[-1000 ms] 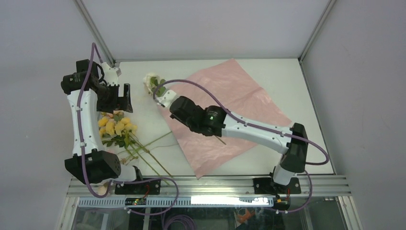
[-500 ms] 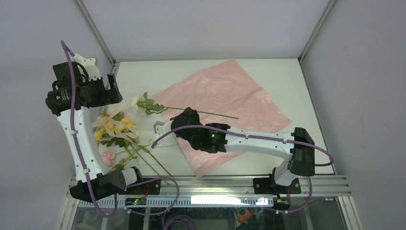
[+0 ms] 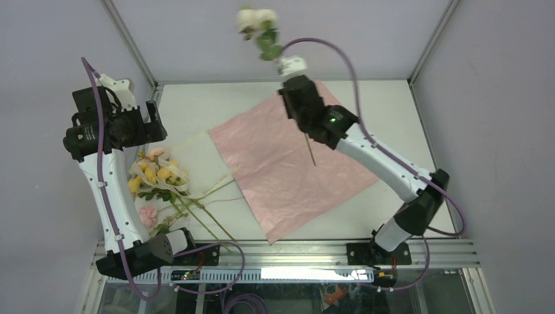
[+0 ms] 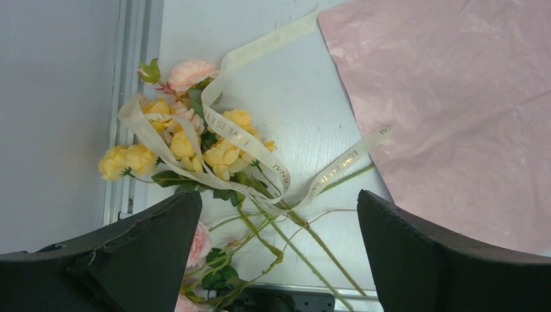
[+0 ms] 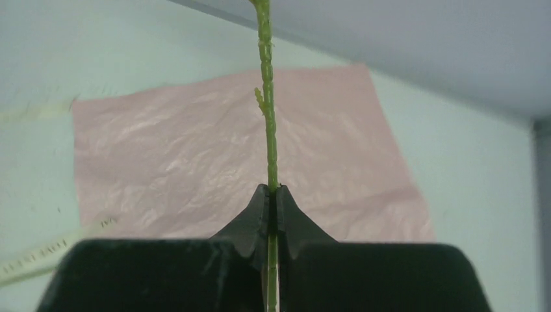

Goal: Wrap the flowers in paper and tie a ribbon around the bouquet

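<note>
White counter [image 3: 190, 104], grey walls [image 3: 196, 39]. Pink paper [image 3: 288, 163] flat mid-counter. Right claw [image 5: 273, 190] pinches white flower [image 3: 256, 19] by stem, high above paper. Left claw [image 4: 278, 198] spread over flowers [image 4: 195, 146], ribbon [image 4: 250, 144], left edge.

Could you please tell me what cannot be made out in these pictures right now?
- Right wrist view: the stem in the shut right gripper leaves the top edge, cutting off its bloom.
- Left wrist view: the paper runs past the right edge; the open left gripper hides part of the flowers.
- Top view: the ribbon lettering is too small to read.
</note>
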Motion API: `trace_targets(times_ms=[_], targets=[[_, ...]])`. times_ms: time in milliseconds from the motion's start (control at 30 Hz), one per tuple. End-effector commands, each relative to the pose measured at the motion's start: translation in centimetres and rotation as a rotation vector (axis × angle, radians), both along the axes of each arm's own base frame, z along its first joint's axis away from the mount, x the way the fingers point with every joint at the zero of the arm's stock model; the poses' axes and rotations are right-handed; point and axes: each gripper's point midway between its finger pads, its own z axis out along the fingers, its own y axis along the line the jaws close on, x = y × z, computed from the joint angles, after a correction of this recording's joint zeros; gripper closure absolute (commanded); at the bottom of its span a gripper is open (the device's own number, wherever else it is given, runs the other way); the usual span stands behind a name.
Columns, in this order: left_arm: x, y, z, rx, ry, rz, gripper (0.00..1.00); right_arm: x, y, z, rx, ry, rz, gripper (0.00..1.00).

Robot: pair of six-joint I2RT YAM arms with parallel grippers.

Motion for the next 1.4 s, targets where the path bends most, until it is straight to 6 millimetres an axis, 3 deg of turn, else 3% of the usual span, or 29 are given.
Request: trace_targets(times_ms=[0,67,167,400,600,633,700,733,800,833,900,1000,1067,1133,1233,1367], targets=[[0.0,0.1,-0.4,-0.002,-0.016,0.018,0.06,0.3,-3.7,-7.1,0.868,0.377,-0.383,1.00],[0.0,-0.6,-1.1,-0.036,-0.001,-0.002,0.07,1.1,-4.5,-10.1,0.955,0.373,-0.498,1.00],[-0.3,-1.5,-1.8,-0.073,0.013,-0.034,0.09,2.7,-5.0,-13.6,0.951,0.372,-0.609,1.00],[-1.5,-2.1,-3.9,-0.085,0.067,-0.060,0.09,6.5,-4.6,-20.4,0.636,0.310,-0.634,1.00],[-3.0,-1.8,-6.0,-0.044,0.131,-0.082,0.10,6.3,-5.4,-25.6,0.545,0.395,-0.730,1.00],[-3.3,-1.8,-6.1,-0.034,0.142,-0.095,0.10,6.3,-5.3,-25.8,0.538,0.414,-0.727,0.92],[-4.1,-1.8,-6.5,-0.012,0.171,-0.123,0.10,6.1,-5.3,-25.0,0.495,0.440,-0.720,0.49],[-4.5,-1.7,-6.6,0.005,0.186,-0.138,0.09,6.0,-5.3,-23.9,0.465,0.436,-0.707,0.40],[-5.1,-1.2,-7.1,0.032,0.224,-0.130,0.09,5.6,-4.9,-20.6,0.389,0.387,-0.629,0.33],[-5.3,-0.9,-7.5,0.040,0.246,-0.120,0.08,5.3,-3.4,-18.7,0.379,0.365,-0.536,0.32],[-5.6,-0.5,-8.6,0.037,0.292,-0.095,0.08,2.6,2.9,-16.6,0.385,0.436,-0.186,0.39],[-5.4,-0.6,-10.1,-0.017,0.345,-0.044,0.08,-6.5,13.0,-15.9,0.479,0.755,0.347,0.52],[-4.8,-0.5,-10.3,-0.039,0.337,-0.006,0.08,-11.4,16.9,-17.1,0.466,0.883,0.453,0.63],[-4.1,0.1,-10.0,-0.029,0.304,0.035,0.08,-14.8,19.9,-19.1,0.386,0.879,0.481,0.65],[-3.7,1.3,-9.7,0.012,0.281,0.105,0.06,-17.9,22.7,-21.8,0.326,0.859,0.523,0.59],[-3.3,2.1,-10.1,0.027,0.256,0.170,0.06,-19.4,24.1,-24.3,0.239,0.787,0.534,0.52]])
